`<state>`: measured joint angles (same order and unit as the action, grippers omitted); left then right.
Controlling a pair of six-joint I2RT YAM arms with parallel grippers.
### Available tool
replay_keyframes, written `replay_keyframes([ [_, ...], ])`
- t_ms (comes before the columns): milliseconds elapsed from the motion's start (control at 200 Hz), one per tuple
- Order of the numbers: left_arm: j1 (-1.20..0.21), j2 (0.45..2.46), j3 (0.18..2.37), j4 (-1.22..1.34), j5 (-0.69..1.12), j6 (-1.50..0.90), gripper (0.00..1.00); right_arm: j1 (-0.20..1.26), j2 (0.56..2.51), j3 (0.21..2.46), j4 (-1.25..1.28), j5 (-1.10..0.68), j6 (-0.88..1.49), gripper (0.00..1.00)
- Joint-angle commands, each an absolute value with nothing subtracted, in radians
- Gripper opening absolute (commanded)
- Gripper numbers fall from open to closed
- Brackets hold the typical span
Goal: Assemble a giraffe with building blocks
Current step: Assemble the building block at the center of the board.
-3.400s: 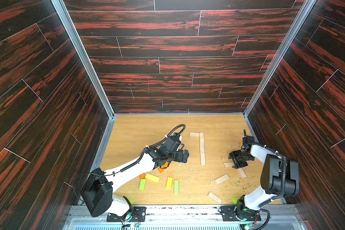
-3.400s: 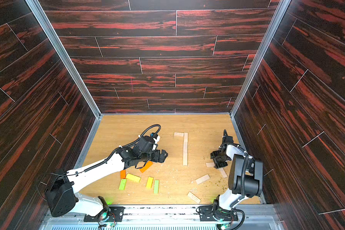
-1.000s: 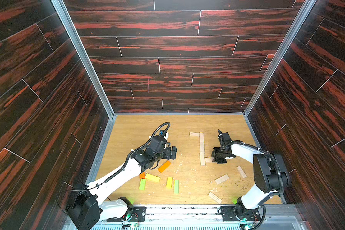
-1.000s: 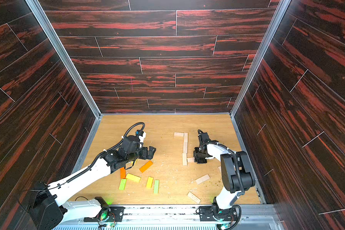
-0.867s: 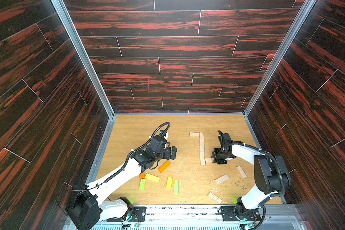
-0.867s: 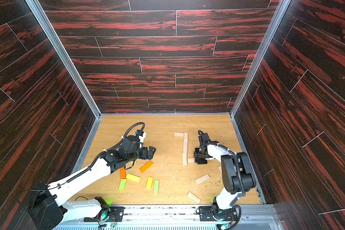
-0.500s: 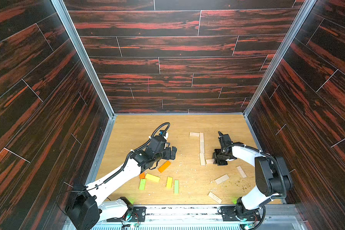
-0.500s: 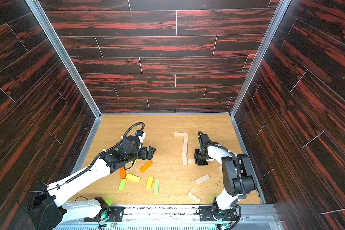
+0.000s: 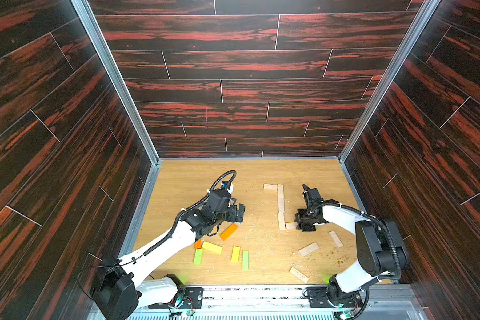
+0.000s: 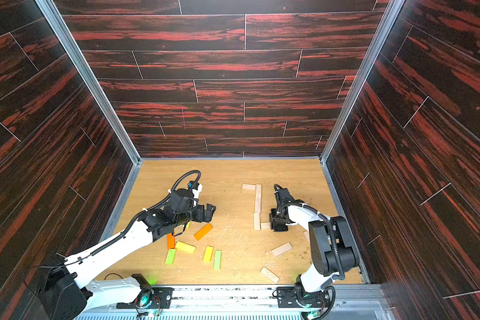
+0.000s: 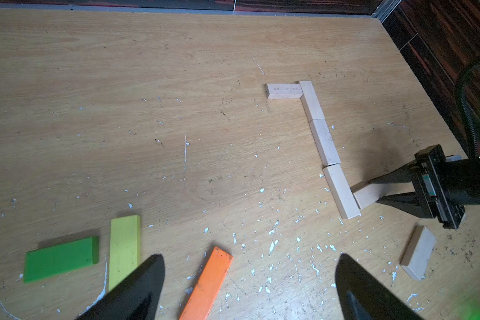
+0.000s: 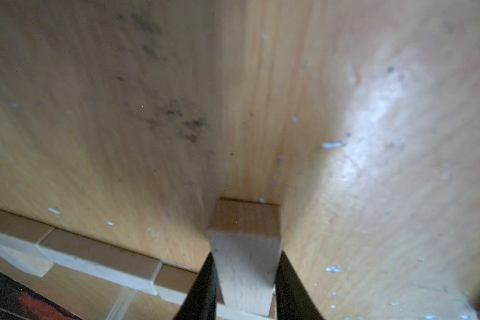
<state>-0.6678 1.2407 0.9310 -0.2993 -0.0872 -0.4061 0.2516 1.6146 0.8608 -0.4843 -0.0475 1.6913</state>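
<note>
Painted planks lie flat on the left side of the wooden table (image 9: pixel 183 180): a lime-green plank (image 9: pixel 198 256), a small orange plank (image 9: pixel 197 244) partly under the arm, a yellow plank (image 9: pixel 212 247), a second yellow plank (image 9: pixel 235 253) and a darker green plank (image 9: pixel 245 259). Just beyond them a longer orange plank (image 9: pixel 228 231) lies at a slant. The left gripper (image 9: pixel 237 213) hovers over this spot with its jaws spread wide and nothing between them. In the left wrist view its black fingertips (image 11: pixel 150 274) stand on either side of the longer orange plank, above it.

Further right, a line of three pale planks (image 9: pixel 281 205) runs end to end away from the robot. A crosswise pale plank (image 9: pixel 270 187) sits at the far end, pointing left. At the near end of the line the right gripper (image 9: pixel 296 225) is clamped on a held pale plank (image 9: pixel 290 225), pinching its long sides. That plank sits low at the table, its free end against the side of the nearest plank in the line. To the right and nearer the robot, three loose pale planks (image 9: pixel 308 249) lie scattered.
</note>
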Motion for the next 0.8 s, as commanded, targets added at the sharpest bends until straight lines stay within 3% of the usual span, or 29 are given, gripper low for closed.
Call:
replay_keyframes([
  [0,-0.666,1.209,0.913,-0.314,-0.101,-0.385,0.99,0.265,1.609,0.822,-0.555,-0.032,1.718,0.24],
  [441,-0.667,1.212,0.915,-0.316,-0.104,-0.38,0.99,0.273,1.611,0.806,-0.543,-0.038,1.739,0.28],
  [797,-0.666,1.214,0.914,-0.316,-0.105,-0.379,0.99,0.275,1.606,0.814,-0.549,-0.041,1.729,0.59],
])
